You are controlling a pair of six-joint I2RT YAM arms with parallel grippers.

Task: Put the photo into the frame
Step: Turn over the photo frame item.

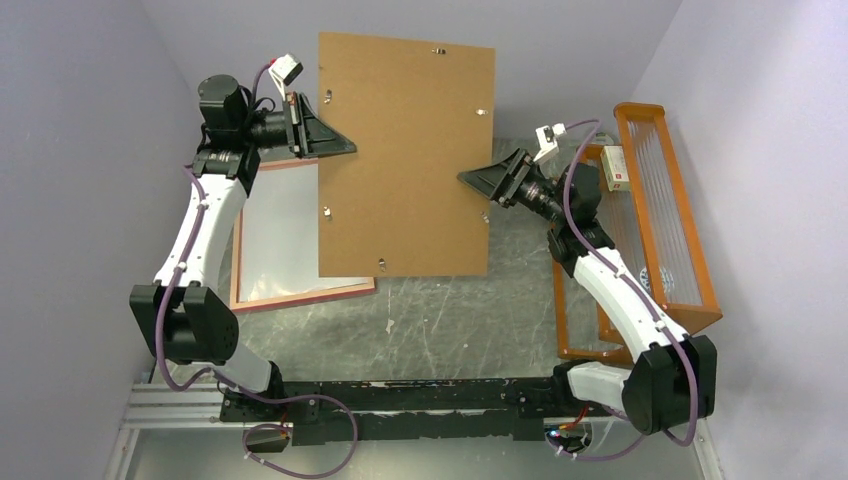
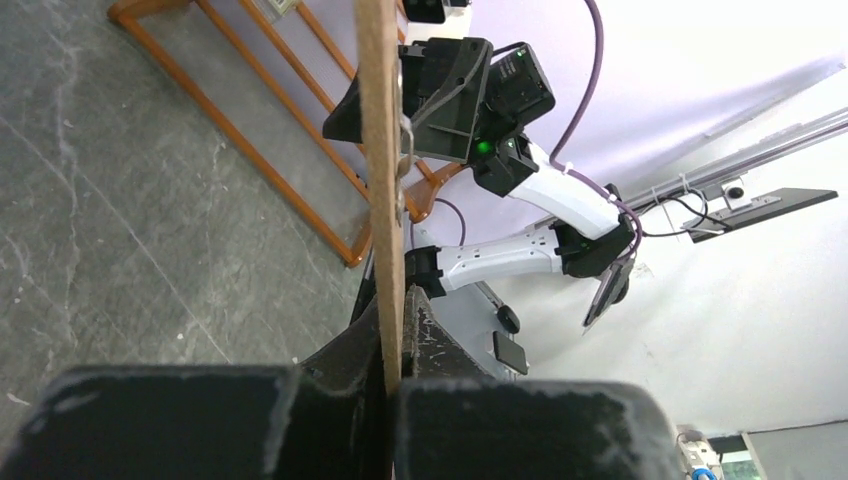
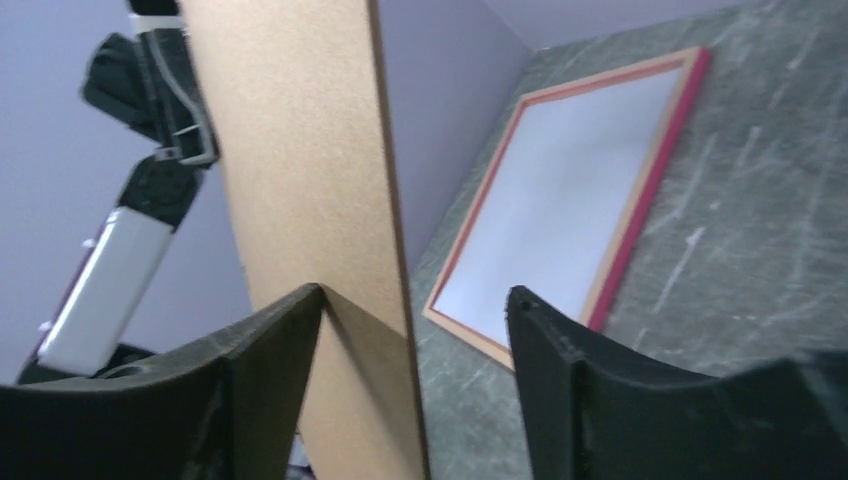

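The brown backing board (image 1: pixel 405 150) is held up above the table, and my left gripper (image 1: pixel 335 143) is shut on its left edge; the left wrist view shows the board (image 2: pixel 380 150) pinched edge-on between the jaws of that gripper (image 2: pixel 400 320). My right gripper (image 1: pixel 475 180) stands open astride the board's right edge (image 3: pixel 300 150): one finger lies against its face, the other is well apart. The frame (image 1: pixel 300 296) lies back-up on the table at left, its pink edge (image 3: pixel 640 200) showing. A white sheet (image 1: pixel 280 240), apparently the photo's back, fills it.
An orange wire rack (image 1: pixel 660 210) stands at the right behind my right arm, with a small white box (image 1: pixel 615 168) at its far end. The grey scratched tabletop (image 1: pixel 440 320) lies under the raised board. Purple walls close in on both sides.
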